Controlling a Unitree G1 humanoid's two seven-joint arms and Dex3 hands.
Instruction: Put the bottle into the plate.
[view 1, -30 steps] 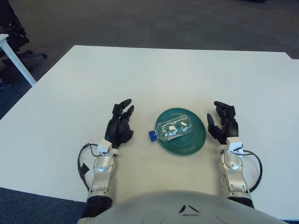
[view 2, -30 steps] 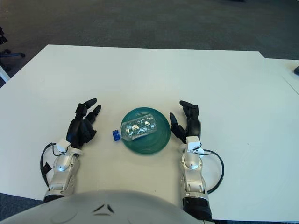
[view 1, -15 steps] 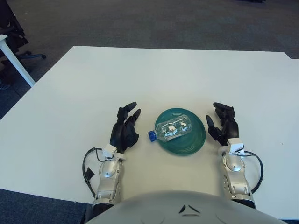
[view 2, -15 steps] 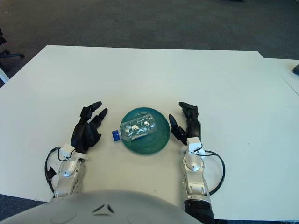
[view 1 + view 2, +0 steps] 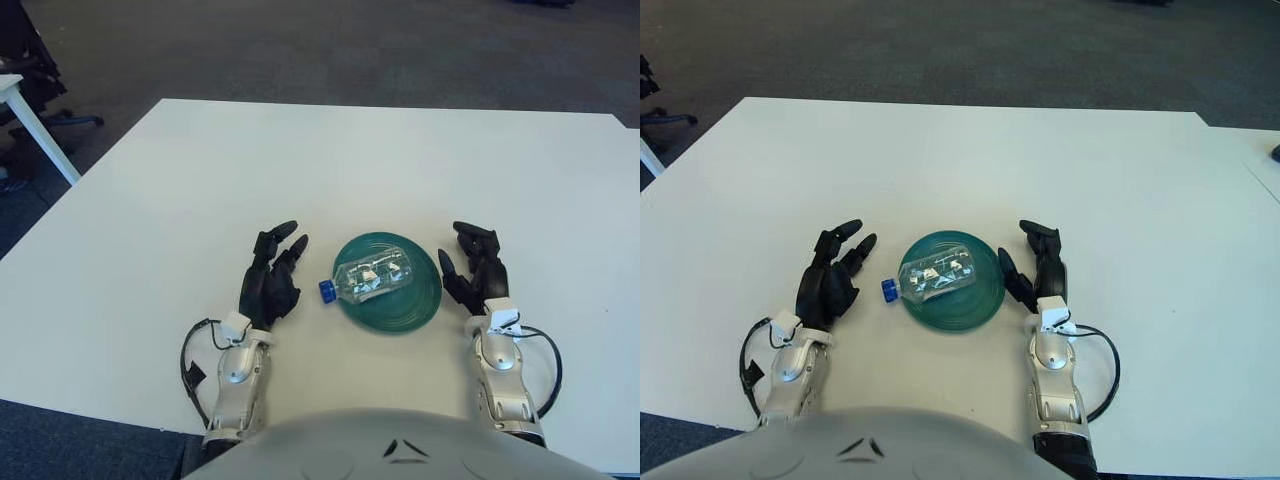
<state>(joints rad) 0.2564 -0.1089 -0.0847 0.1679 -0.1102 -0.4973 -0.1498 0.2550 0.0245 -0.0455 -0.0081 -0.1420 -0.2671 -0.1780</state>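
A clear plastic bottle (image 5: 371, 277) with a blue cap lies on its side in the green plate (image 5: 405, 310), its cap end poking over the plate's left rim. My left hand (image 5: 272, 276) hovers over the table just left of the plate, fingers spread, holding nothing. My right hand (image 5: 474, 270) hovers just right of the plate, fingers relaxed and empty. Neither hand touches the bottle or the plate.
The white table (image 5: 300, 160) stretches wide behind the plate. A second white table's edge (image 5: 1265, 150) shows at the far right. A chair and table leg (image 5: 30, 110) stand off the left side, over dark carpet.
My left hand has shifted right, closer to the plate. My right hand, the bottle and the plate have barely moved.
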